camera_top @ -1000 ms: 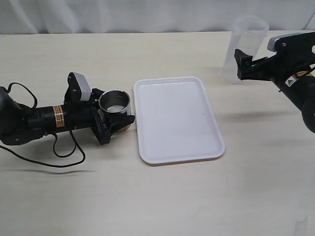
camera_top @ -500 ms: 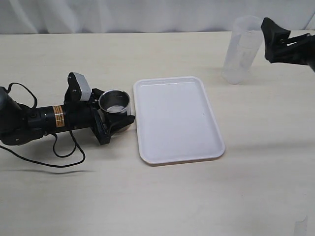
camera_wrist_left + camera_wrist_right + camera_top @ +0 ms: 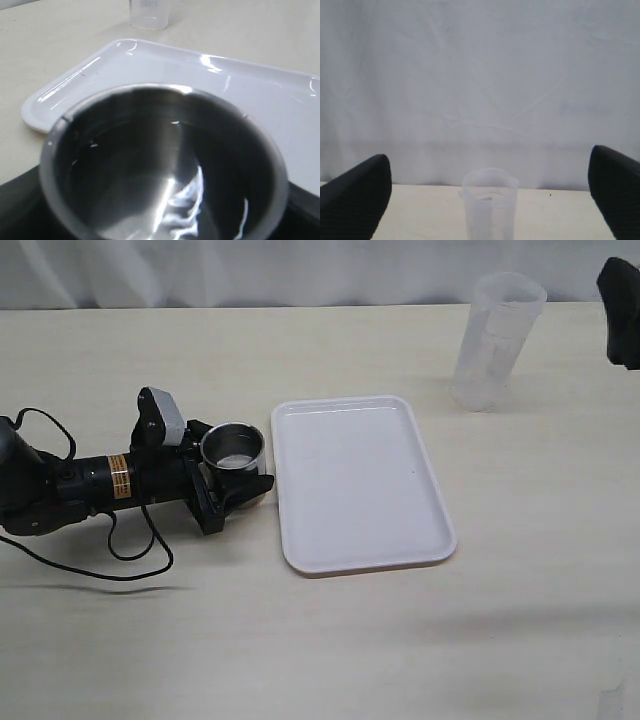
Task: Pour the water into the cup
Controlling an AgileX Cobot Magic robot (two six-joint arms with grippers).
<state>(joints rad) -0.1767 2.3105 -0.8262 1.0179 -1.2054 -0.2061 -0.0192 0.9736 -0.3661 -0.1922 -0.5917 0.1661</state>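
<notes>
Though dark inside, the cup (image 3: 233,448) gleams steel, perhaps holding water (image 3: 167,207).

One steel cup (image 3: 233,448) sits between the jaws of the left claw (image 3: 238,464). One clear plastic tumbler (image 3: 495,340) stands before the right claw (image 3: 621,312). One white tray (image 3: 360,485) lies just beside the left claw. Two claws, one desk (image 3: 330,640).
</notes>
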